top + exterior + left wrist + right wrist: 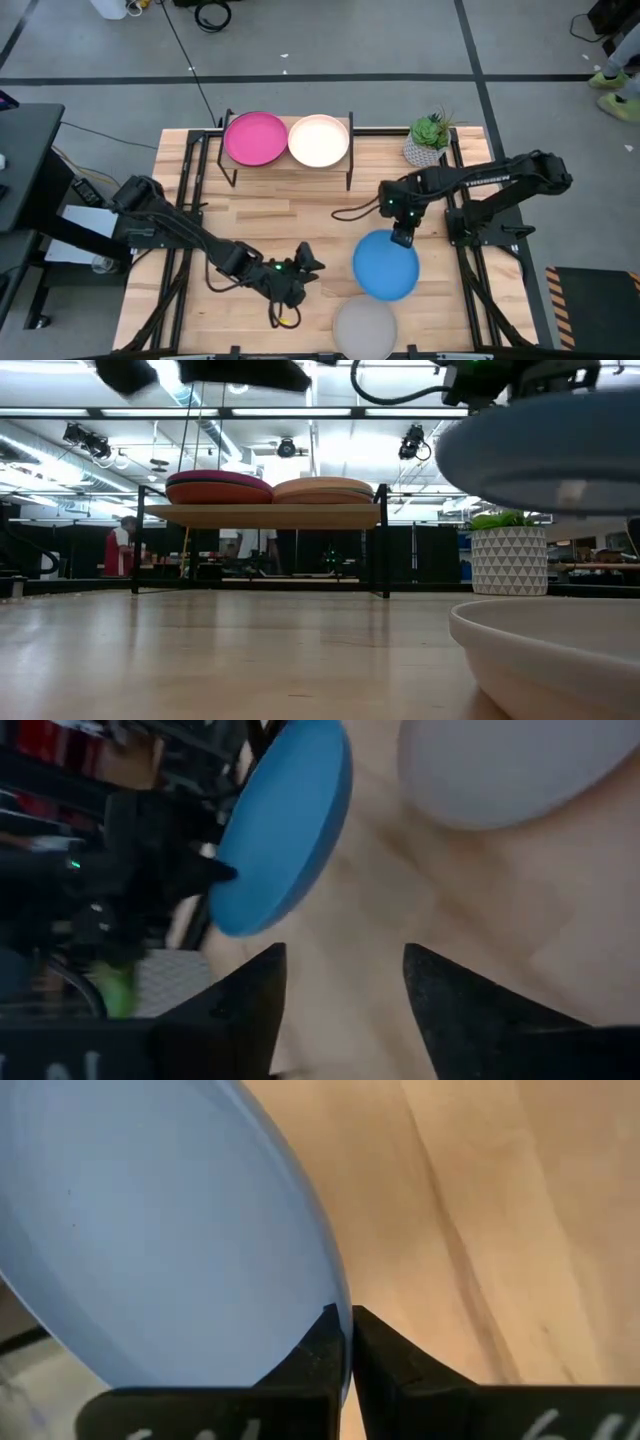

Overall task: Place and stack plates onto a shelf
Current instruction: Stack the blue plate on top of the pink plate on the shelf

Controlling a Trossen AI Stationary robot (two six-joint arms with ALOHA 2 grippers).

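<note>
A bright blue plate (386, 266) hangs lifted over the table's right half, held by my right gripper (402, 238), which is shut on its rim. In the low view the blue plate (545, 450) floats clear above the pale grey plate (550, 650). That grey plate (365, 328) rests flat on its base at the table's near edge. My left gripper (308, 262) is open, well above the table to the left of the blue plate, touching nothing. A magenta plate (255, 138) and a peach plate (319, 140) sit on the shelf (290, 165) at the far side. My right gripper pinches the blue plate's rim (322, 1295) between its two fingers, one finger above the rim and one below. The held spot is the plate's far edge (398, 243); the fingers come slanting down from the far side. The plate is lifted clear, roughly level.
A potted green plant in a white patterned pot (428, 140) stands at the far right, beside the shelf. Black frame rails (190, 180) run along both table sides. Bare wood lies between the shelf and the grippers.
</note>
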